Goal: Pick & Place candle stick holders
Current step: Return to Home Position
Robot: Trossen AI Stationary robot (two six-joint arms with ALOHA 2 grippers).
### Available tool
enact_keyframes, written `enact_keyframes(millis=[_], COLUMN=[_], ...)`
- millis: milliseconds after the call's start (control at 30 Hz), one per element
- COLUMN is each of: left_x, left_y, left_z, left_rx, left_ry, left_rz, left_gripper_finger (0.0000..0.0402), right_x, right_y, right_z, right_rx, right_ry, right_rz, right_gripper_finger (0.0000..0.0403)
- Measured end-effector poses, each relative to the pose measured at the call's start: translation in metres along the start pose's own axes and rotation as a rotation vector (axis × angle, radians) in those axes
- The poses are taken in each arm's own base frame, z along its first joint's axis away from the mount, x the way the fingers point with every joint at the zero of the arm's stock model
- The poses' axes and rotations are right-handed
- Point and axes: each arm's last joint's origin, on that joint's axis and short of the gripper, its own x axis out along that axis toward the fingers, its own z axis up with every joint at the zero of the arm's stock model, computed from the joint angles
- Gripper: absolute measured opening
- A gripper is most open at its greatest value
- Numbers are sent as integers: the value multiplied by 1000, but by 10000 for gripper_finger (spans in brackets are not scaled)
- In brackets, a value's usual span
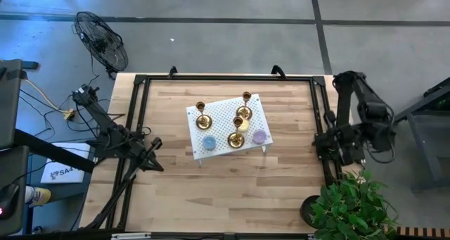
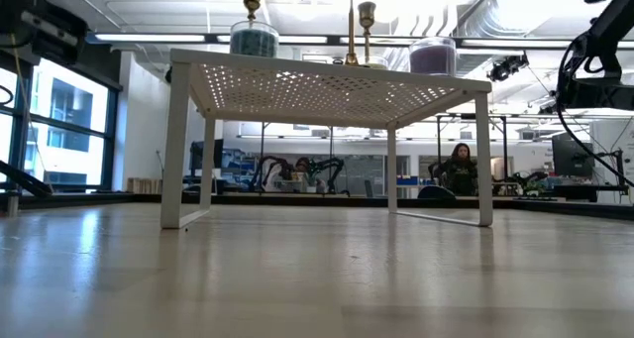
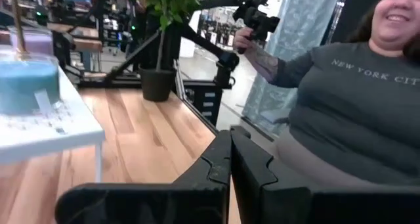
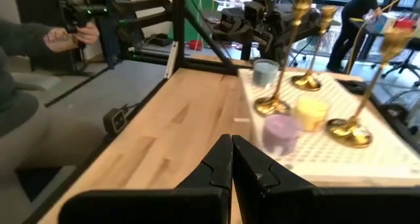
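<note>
Three gold candle stick holders (image 1: 202, 119) (image 1: 245, 106) (image 1: 238, 133) stand upright on their round bases on a white perforated stand (image 1: 223, 113) at the table's middle. Among them sit a blue (image 1: 209, 143), a yellow (image 1: 242, 125) and a purple (image 1: 260, 136) candle. My left gripper (image 1: 156, 155) (image 3: 231, 165) is shut and empty, left of the stand and above the table. My right gripper (image 1: 320, 140) (image 4: 231, 159) is shut and empty at the table's right edge, facing the stand. The right wrist view shows all three holders (image 4: 272, 106) (image 4: 305, 83) (image 4: 348, 129).
A black frame (image 1: 140, 81) runs around the wooden table. A potted plant (image 1: 351, 205) stands at the near right corner, a fan (image 1: 102, 39) beyond the far left. A seated person (image 3: 348, 99) holding a controller is near the table's front. Bare wood lies on both sides of the stand.
</note>
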Motion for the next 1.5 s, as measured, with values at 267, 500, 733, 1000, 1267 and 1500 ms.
enact_keyframes(millis=[267,500,733,1000,1267,1500], left_x=[0,0,0,0,0,0], left_y=[2,1,2,2,2,3], left_z=[-13,-15,-16,-17,-17,-17], left_rx=[1,36,40,44,81,108], left_ry=[8,16,24,37,35,30], left_rz=[-13,-25,-29,-26,-7,29], left_gripper_finger=[0,0,0,0,0,0], right_x=[18,32,39,46,47,57], right_y=[28,40,44,45,43,37], right_z=[-36,-77,-102,-132,-134,-130], right_rx=[17,71,106,189,182,147], right_ry=[-53,-87,-145,-183,-185,-184], right_rz=[30,41,76,95,42,-13], right_gripper_finger=[0,0,0,0,0,0])
